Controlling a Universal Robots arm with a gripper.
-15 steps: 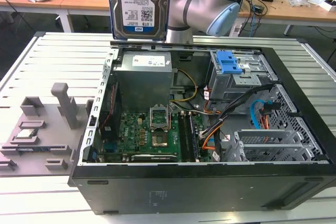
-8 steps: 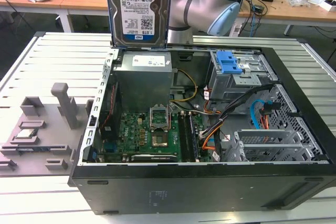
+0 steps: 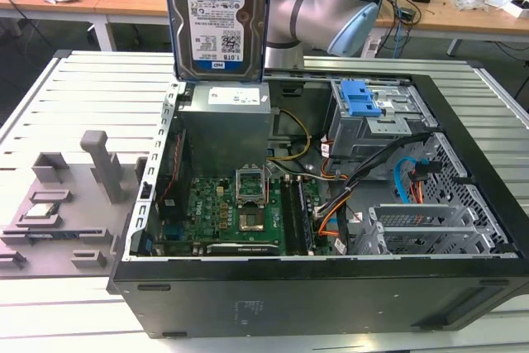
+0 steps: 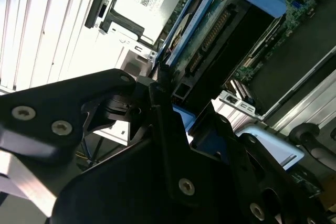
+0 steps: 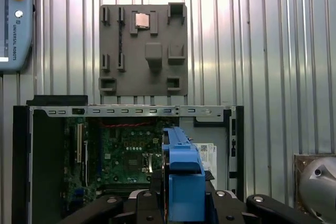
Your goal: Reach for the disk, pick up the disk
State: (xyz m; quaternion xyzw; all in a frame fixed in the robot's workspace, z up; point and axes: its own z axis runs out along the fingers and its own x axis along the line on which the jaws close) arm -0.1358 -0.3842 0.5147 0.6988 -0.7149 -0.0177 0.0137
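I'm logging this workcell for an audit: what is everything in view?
the disk: one, silver with blue bracket, upright above the open case.
computer case: one, black, open, on the table.
motherboard: one, green, inside the case.
power supply: one, grey, inside the case, below the disk.
drive cage latch: one, blue, inside the case.
fixture plate: one, grey, on the table beside the case.
processor chip: one, silver, on the fixture plate.
table: one, silver, slatted, under the case.
arm: one, grey, behind the case.
end effector: one, black, shut on the disk.
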